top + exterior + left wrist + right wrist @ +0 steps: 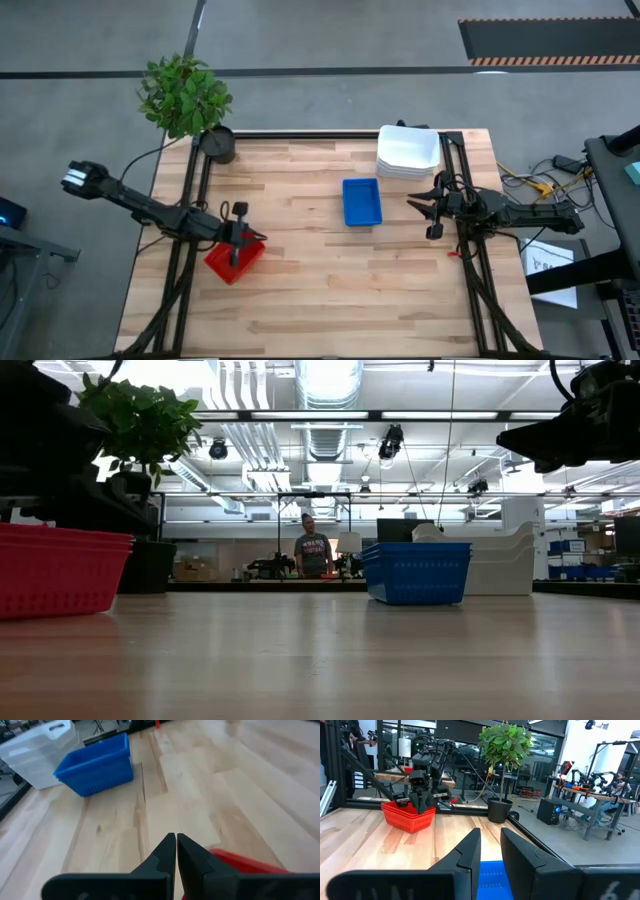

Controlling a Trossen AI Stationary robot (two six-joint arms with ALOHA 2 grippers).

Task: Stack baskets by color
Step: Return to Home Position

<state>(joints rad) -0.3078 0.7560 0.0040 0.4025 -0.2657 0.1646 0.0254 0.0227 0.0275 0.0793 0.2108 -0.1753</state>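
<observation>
The red baskets (pixel 226 264) sit nested on the table's left side, near the front; the low view shows them at its left edge (pixel 55 570). My left gripper (pixel 176 842) is shut and hovers just over their far rim (pixel 421 806). The blue baskets (pixel 362 202) stand nested at the table's middle. The white baskets (pixel 408 152) are stacked at the far right. My right gripper (pixel 490 832) waits at the right edge, level, its fingers a little apart with nothing between them. My left gripper's shut fingers (pixel 167 851) slant down over the red baskets' rim (pixel 245 862). Whether they touch the rim cannot be told: the gripper itself hides the spot.
A dark round pot (pixel 218 143) with a green plant (pixel 183 92) stands at the far left corner. Black frame rails (pixel 190 200) run along both table sides. Bare wood (pixel 340 290) lies across the table's near half. A person (pixel 312 552) stands far behind the table.
</observation>
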